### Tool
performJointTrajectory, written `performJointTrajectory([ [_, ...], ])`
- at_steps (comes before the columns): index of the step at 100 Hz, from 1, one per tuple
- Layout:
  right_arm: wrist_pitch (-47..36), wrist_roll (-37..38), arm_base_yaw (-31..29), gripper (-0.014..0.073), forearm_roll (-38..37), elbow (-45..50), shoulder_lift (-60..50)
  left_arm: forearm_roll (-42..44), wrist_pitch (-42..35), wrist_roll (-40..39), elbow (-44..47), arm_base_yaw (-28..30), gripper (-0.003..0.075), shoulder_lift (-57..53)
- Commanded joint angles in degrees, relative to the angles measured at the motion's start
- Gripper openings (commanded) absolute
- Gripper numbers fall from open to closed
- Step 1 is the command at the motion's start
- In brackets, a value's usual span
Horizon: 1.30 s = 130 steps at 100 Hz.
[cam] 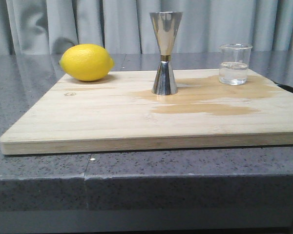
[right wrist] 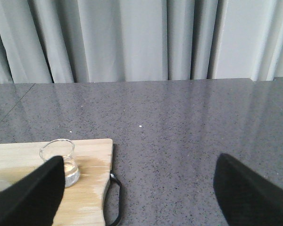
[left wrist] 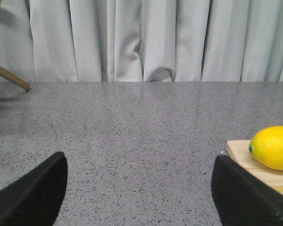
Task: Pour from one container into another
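Observation:
A small clear glass beaker (cam: 234,64) with some clear liquid stands at the back right of the wooden board (cam: 88,122). The steel hourglass jigger (cam: 165,52) stands upright at the board's middle back. Neither gripper shows in the front view. In the right wrist view the beaker (right wrist: 61,160) sits near the board's corner, partly behind one dark finger; my right gripper (right wrist: 139,188) is open and empty, over the counter beside the board. My left gripper (left wrist: 139,188) is open over bare counter, left of the board.
A yellow lemon (cam: 86,62) lies at the board's back left, seen also as the lemon (left wrist: 272,147) in the left wrist view. Wet patches (cam: 205,100) darken the board. A black loop (right wrist: 114,197) hangs at the board's edge. Grey curtains close off the back.

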Motion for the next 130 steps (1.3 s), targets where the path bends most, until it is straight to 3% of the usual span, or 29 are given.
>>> performJointTrajectory([
  [1, -5.07, -0.04, -0.42, 0.0603, -0.74, -1.98, 0.67, -0.28, -4.83, -0.34, -2.09, -0.49, 0.0592, 0.74],
  [39, -4.80, -0.04, -0.42, 0.0603, 0.32, -2.29, 0.90, -1.40, -3.38, -0.34, -3.19, -0.49, 0.0512, 1.22],
  [77, 10.55, -0.47, -0.42, 0.0603, 0.32, -15.13, 14.25, -3.89, 23.85, 2.64, -21.04, -0.49, 0.0512, 19.01],
  [88, 12.49, -0.47, -0.32, 0.0603, 0.41, -17.11, 18.19, -14.42, 26.35, 13.99, -24.23, -0.49, 0.0512, 24.70],
  [111, 12.51, -0.93, -0.22, 0.0603, 1.32, -17.30, 23.65, -52.75, 30.38, 50.77, -25.51, -0.49, 0.0512, 34.97],
  [130, 11.66, -7.35, -0.22, 0.0601, 8.45, -17.30, 25.87, -74.93, 38.06, 76.61, -25.51, -0.59, 0.0512, 43.27],
])
